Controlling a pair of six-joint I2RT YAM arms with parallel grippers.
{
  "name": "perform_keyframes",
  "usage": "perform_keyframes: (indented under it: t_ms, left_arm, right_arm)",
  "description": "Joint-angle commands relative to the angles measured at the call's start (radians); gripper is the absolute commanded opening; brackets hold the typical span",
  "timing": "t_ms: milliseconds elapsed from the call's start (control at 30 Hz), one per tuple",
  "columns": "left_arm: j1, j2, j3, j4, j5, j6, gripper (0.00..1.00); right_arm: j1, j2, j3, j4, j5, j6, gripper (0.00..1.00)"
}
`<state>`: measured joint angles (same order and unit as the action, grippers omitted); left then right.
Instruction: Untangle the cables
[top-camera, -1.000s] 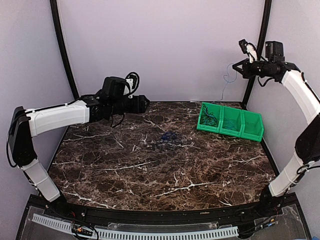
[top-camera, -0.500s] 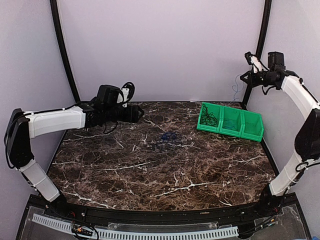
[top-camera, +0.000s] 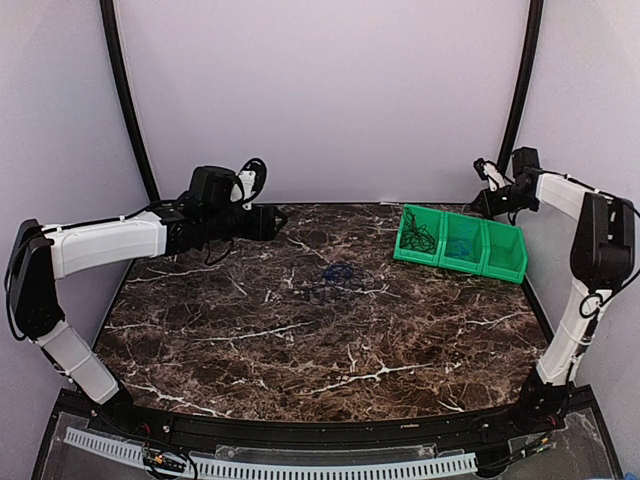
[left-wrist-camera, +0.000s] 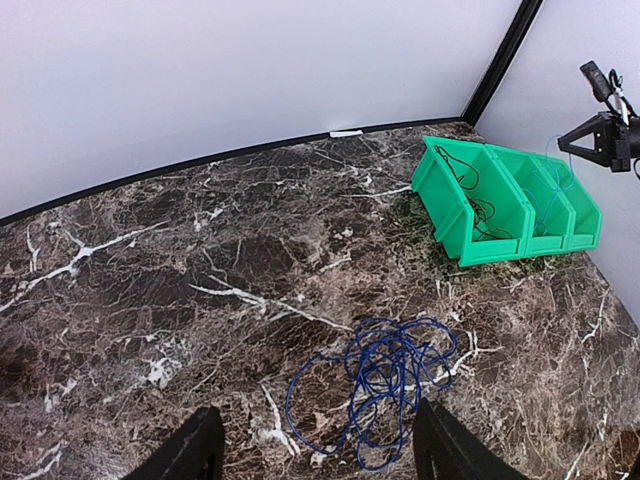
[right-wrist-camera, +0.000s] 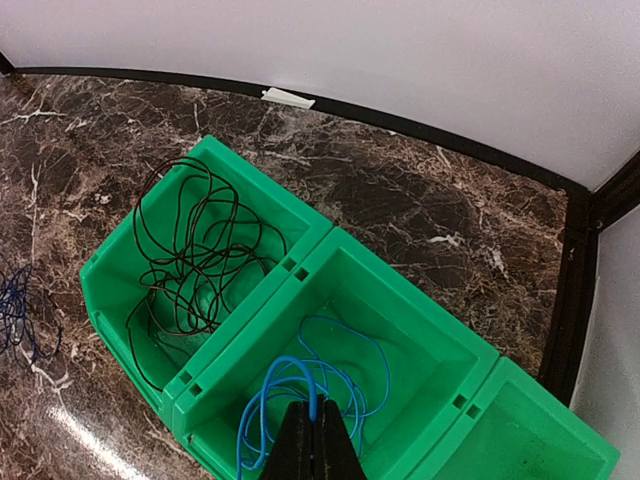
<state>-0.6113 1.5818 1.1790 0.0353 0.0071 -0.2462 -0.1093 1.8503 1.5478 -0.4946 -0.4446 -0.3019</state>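
A dark marble table (top-camera: 300, 340) sits between pale walls (top-camera: 320, 100). The dark-blue clump (left-wrist-camera: 385, 375) of cables lies loose on the marble, just ahead of and lower than the left gripper (left-wrist-camera: 317, 420). That gripper's fingers stand wide apart, holding and touching nothing. The right gripper (right-wrist-camera: 313, 412) has its fingers pressed together on a pale-blue cable (right-wrist-camera: 300, 385). This cable loops down into the middle compartment of the green bin (right-wrist-camera: 292, 262) directly beneath it. A black cable (right-wrist-camera: 190, 260) fills the next compartment, on the clump's side.

Green three-compartment bin (top-camera: 505, 268) at far right of dark marble table (top-camera: 300, 340); white backdrop (top-camera: 330, 100) behind
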Motion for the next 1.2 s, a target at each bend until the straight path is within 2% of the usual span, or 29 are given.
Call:
perform_keyframes:
  t_ms: [0,300,400,500,667,833,1033,1167]
  left_arm:
    - [-0.002,-0.026,-0.011,0.014,0.006,0.012,0.68]
    - [-0.002,-0.025,-0.019,0.022,0.005,0.004,0.68]
    - [-0.002,-0.022,-0.018,0.022,0.007,0.001,0.67]
    - [-0.002,-0.019,-0.017,0.019,0.009,-0.002,0.68]
    - [-0.002,-0.009,-0.018,0.020,0.017,-0.008,0.68]
    - [-0.002,0.009,-0.016,0.019,0.037,-0.020,0.68]
    - [-0.002,0.053,-0.013,0.016,0.083,-0.053,0.66]
    - [-0.002,0.106,-0.002,-0.002,0.085,-0.078,0.63]
  right_arm:
    - [-0.001,0.055,0.017,0.015,0.007,-0.009,0.00]
    - [0.000,0.205,0.097,-0.047,0.046,-0.006,0.02]
    - [0.000,0.216,0.118,-0.076,0.074,-0.001,0.18]
    - [0.000,0.157,0.089,-0.053,0.094,0.006,0.32]
    - [0.008,0.029,0.041,-0.023,0.123,0.005,0.43]
    - [0.069,-0.068,-0.001,0.000,0.182,-0.024,0.45]
    - [0.258,-0.128,-0.006,-0.008,0.114,-0.135,0.45]
    - [0.394,-0.104,0.028,-0.051,0.020,-0.200,0.43]
